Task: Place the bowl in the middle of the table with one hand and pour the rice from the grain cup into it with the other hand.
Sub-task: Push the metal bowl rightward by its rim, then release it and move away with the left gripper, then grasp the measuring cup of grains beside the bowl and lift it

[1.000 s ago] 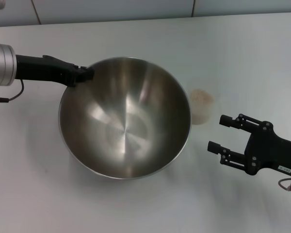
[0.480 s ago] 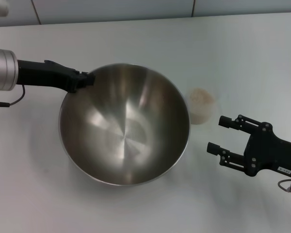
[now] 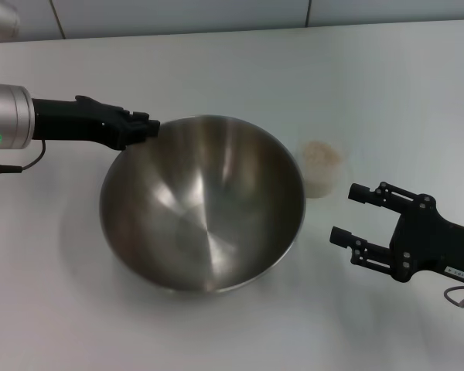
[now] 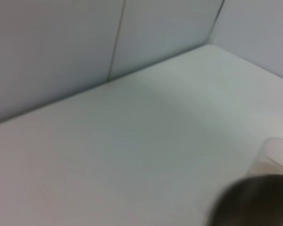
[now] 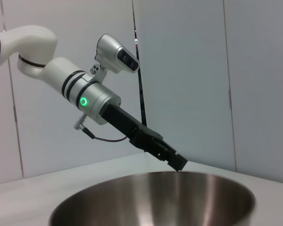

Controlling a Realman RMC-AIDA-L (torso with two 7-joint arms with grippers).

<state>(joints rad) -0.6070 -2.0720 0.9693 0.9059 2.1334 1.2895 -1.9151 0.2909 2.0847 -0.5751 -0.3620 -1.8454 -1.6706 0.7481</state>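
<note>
The big steel bowl (image 3: 205, 205) sits about level on the white table (image 3: 387, 85), left of centre. My left gripper (image 3: 147, 128) is just opening on its far-left rim. In the right wrist view that left gripper (image 5: 173, 161) meets the rim of the bowl (image 5: 155, 200) from above. The small clear grain cup (image 3: 322, 167) stands upright just right of the bowl, with beige rice (image 3: 322, 154) in it. My right gripper (image 3: 346, 212) hovers open a little in front of and to the right of the cup, holding nothing. In the left wrist view, the bowl's edge (image 4: 254, 202) and the cup (image 4: 276, 155) show.
A pale wall (image 3: 216, 14) runs along the table's far edge. Bare white tabletop lies in front of the bowl and behind it.
The left gripper has moved slightly down, taking the bowl's rim with it, and the bowl is less tilted. The right gripper and cup have stayed put.
</note>
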